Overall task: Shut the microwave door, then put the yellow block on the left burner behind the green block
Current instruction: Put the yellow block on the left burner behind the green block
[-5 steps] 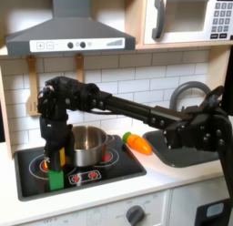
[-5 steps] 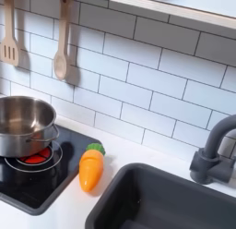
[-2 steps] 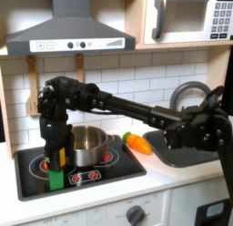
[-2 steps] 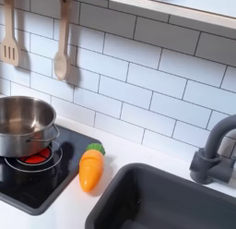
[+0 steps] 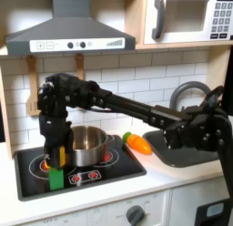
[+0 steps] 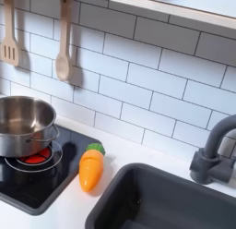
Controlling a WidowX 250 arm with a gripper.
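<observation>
The white microwave door [image 5: 182, 18] at the top right of the first exterior view lies flush and shut, its grey handle on its left. My gripper [image 5: 57, 149] points down over the left burner [image 5: 41, 163], its dark fingers standing either side of the yellow block [image 5: 61, 156]. The yellow block rests on the burner directly behind the green block [image 5: 56, 179], which stands upright at the stove's front edge. The fingers look open around the yellow block.
A steel pot [image 5: 88, 143] [image 6: 23, 122] sits on the stove just right of my gripper. An orange carrot [image 5: 138, 143] [image 6: 89, 168] lies between the stove and the sink [image 5: 182, 155] [image 6: 166, 200]. Wooden utensils [image 6: 62, 48] hang on the tiled wall.
My arm has stayed still over the left burner. The yellow block has stayed in place behind the green block.
</observation>
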